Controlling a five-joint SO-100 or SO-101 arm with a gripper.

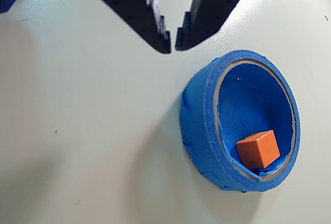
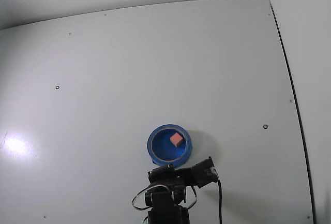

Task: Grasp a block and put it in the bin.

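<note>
The block (image 1: 257, 149) is a small orange-red cube resting inside the bin (image 1: 199, 125), a round, shallow blue container with a lighter rim, at the right of the wrist view. My gripper (image 1: 172, 43) enters from the top edge, up and left of the bin and apart from it. Its dark fingertips almost touch, with nothing between them. In the fixed view the block (image 2: 176, 139) lies in the bin (image 2: 155, 151) near the bottom centre, just above my dark arm (image 2: 165, 198).
The table (image 2: 129, 69) is a plain white surface with a few small dark holes. A wall edge (image 2: 289, 79) runs down the right side of the fixed view. A black cable (image 2: 219, 203) hangs beside the arm.
</note>
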